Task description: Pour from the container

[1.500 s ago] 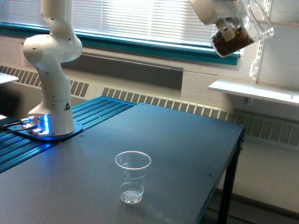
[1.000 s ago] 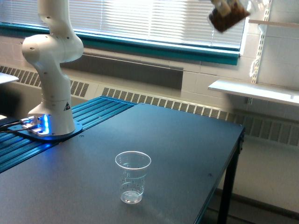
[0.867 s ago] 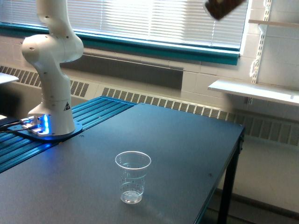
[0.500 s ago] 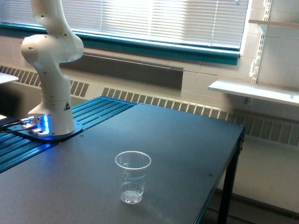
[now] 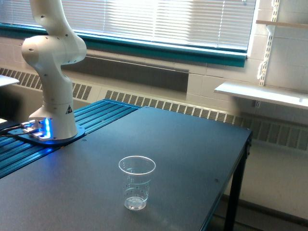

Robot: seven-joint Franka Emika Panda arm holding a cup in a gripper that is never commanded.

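The big white robot arm (image 5: 50, 67) stood on its base at the exterior view's left, and only its lower part showed. A second and a half before, the top of the arm had reached in at the upper right of the exterior view, and the claw was holding a clear jar with brown stuff in it. Then it went up, bit by bit, until it was out of the picture. At this moment the claw and the container could not be seen at all. They were likely somewhere above the top edge, so I could not tell if the claw was clenched or let go, though the rig says it holds its thing all the time.

That probably meant the pour had not started yet, or the arm was lifting to get ready.

The dark bench (image 5: 192, 144) was wide and flat. On it, near the front, stood a small clear cup (image 5: 137, 182), upright. It looked almost empty, with maybe a tiny bit at the bottom.
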